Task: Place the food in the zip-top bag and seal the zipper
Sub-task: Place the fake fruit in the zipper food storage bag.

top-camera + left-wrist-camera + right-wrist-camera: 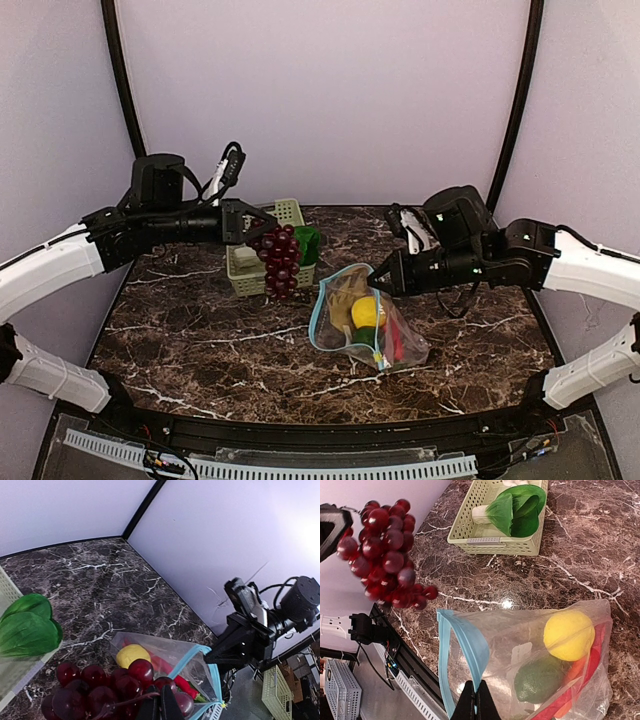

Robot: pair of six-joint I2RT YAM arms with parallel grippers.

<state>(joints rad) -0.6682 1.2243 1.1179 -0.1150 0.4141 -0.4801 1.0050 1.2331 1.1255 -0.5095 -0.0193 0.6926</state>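
Observation:
My left gripper (256,228) is shut on the stem of the dark purple grapes (280,262), which hang in the air above the basket's near right corner. In the left wrist view the grapes (100,690) fill the bottom, with the fingertips (160,706) pinched on the stem. The zip-top bag (362,322) lies on the table with its mouth held up. My right gripper (475,700) is shut on the light blue zipper (470,645) strip. A lemon (568,635), a dark green piece (540,680) and red chillies (582,680) lie inside the bag. Green bok choy (517,510) rests in the basket.
The pale green slotted basket (246,272) stands at the table's back, left of the bag. A small yellowish slider tab (378,355) sits at the zipper's near end. Dark marble tabletop (200,340) spreads in front of the basket. Pale walls close in the back and sides.

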